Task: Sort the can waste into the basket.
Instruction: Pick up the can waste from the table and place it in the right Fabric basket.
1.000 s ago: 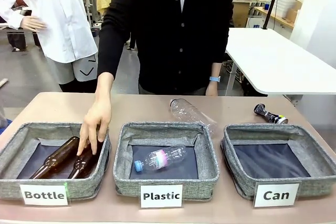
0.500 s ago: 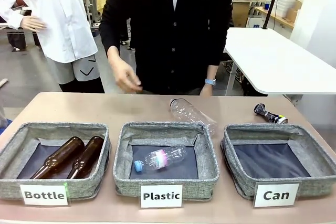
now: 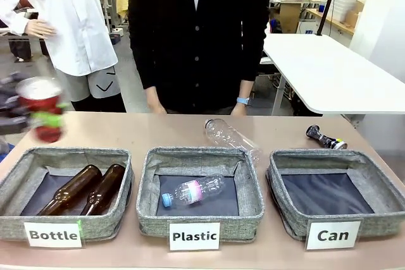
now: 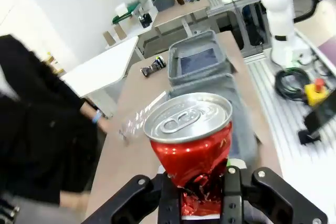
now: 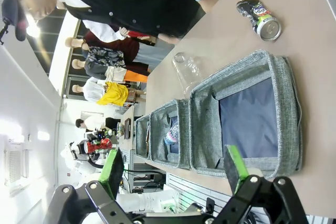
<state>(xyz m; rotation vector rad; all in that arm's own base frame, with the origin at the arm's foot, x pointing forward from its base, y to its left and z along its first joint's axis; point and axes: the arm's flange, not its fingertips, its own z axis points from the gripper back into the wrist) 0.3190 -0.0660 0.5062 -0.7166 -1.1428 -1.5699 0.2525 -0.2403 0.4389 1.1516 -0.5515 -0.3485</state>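
Red can is sitting in the left pincer, whose two fingers are pressing on its crushed lower part from both sides. Its long axis is running across the fingers and its silver top is pointing up. In the front view it is standing about upright, top up, blurred, and hanging over the far left part of the table, behind the Bottle basket with two brown bottles. This basket and the Plastic basket are lying between the red can and the Can basket at the right end of the row. A clear bottle is lying on the table behind the Plastic basket. The dark can is lying on its side just behind the Can basket's far right corner. The right pincer is hanging wide open, holding nothing.
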